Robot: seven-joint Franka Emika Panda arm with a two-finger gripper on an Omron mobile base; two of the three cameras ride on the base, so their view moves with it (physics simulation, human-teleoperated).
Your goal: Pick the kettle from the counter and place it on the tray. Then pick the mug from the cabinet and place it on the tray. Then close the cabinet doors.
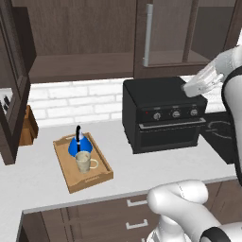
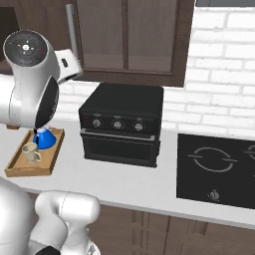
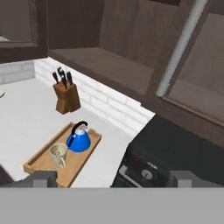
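The cabinet, a wide dark brown wall unit, hung above the counter with its left door swung out toward the near side and its right door shut, the silver bar handle standing upright on it. The long pale counter ran left to right beneath it, backed by white brick. A black oven sat on the counter right of centre, and a black hob lay flush in the worktop further right. The light wooden tray rested on the counter left of the oven, well apart from it. A wooden knife block stood at the far left against the wall. On the tray, the blue kettle stood upright at the far end, and the beige mug stood upright just in front of it, at the near end, its handle turned right. The gripper hovered high in front of the oven, near the closed door, its fingers spread wide and holding nothing.
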